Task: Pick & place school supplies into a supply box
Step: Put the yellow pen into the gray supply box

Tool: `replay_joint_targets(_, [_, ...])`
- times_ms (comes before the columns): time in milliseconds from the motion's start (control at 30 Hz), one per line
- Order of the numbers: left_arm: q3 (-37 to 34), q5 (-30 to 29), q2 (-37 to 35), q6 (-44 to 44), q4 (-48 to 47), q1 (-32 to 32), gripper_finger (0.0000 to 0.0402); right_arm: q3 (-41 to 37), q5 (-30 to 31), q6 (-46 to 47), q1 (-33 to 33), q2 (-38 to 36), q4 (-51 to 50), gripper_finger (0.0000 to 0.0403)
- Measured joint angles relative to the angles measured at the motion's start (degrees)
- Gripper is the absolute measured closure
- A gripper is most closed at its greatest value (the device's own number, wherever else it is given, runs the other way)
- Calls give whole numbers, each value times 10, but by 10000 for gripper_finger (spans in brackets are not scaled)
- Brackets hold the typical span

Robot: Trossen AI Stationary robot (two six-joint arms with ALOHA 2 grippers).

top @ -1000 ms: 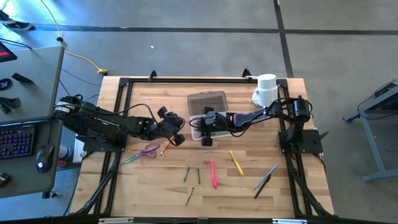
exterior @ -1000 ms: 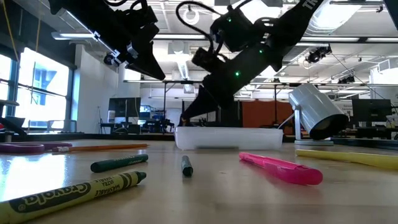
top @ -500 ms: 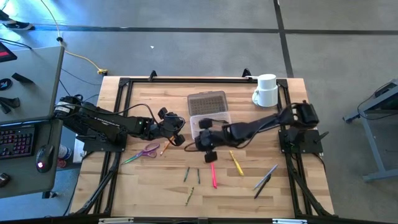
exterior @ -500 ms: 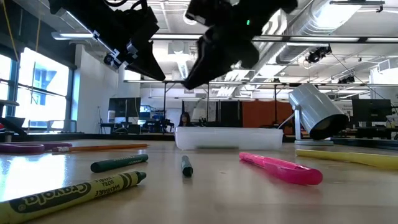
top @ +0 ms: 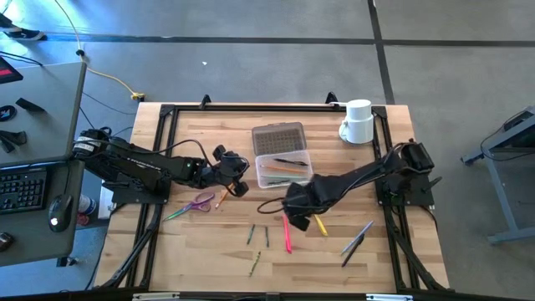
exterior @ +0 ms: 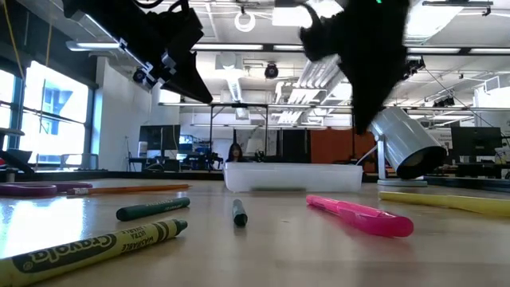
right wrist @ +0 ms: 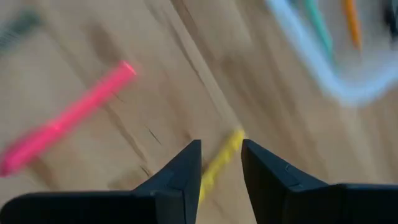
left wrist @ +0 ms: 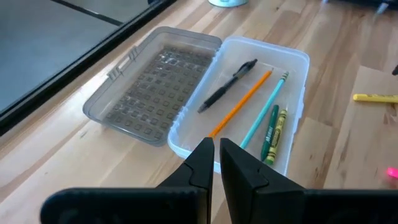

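The supply box (top: 284,171) lies open on the table, its dotted lid (top: 278,138) folded back toward the far edge. In the left wrist view it holds a black pen (left wrist: 227,87), an orange pencil (left wrist: 242,102), a teal pencil and two crayons. My right gripper (top: 299,219) is open and hangs above a yellow pencil (right wrist: 219,165), with the pink pen (right wrist: 68,118) beside it. My left gripper (top: 236,174) is shut and empty, raised left of the box. The purple scissors (top: 201,201), green crayons (top: 251,234) and grey pens (top: 358,241) lie flat on the wood.
A white mug (top: 358,122) sits near the far right corner. In the low view a yellow-green crayon (exterior: 96,249) lies closest to the near edge, and a pink pen (exterior: 358,215) lies in front of the box (exterior: 293,175). Black frame rails border the table's sides.
My right gripper has swung from over the box toward the near edge and to the right, ending above the yellow pencil and pink pen. The left arm has kept still. No supplies on the table have shifted.
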Motion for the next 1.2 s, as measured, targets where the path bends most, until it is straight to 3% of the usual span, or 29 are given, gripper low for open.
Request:
replay_joint_targets(200, [0,-13,0,20,2,0,339,-94,-73,122,7,1,46,304])
replay_joint_targets(367, [0,-16,0,58,15,2,339,-141,-100,147,5,1,116,304])
replay_joint_targets(667, [0,5,0,65,32,54,339,-207,-58,145,4,-4,211,305])
replay_joint_targets(800, [0,19,0,65,32,75,339,-234,-52,189,7,-8,229,331])
replay_joint_targets(933, [0,19,0,65,32,94,339,-217,-52,197,8,-5,208,388])
replay_joint_targets(1033, [0,20,0,65,32,108,339,-168,-28,137,14,-3,187,383])
replay_joint_targets(1200, [0,21,0,65,34,122,339,-40,86,-10,7,-11,151,384])
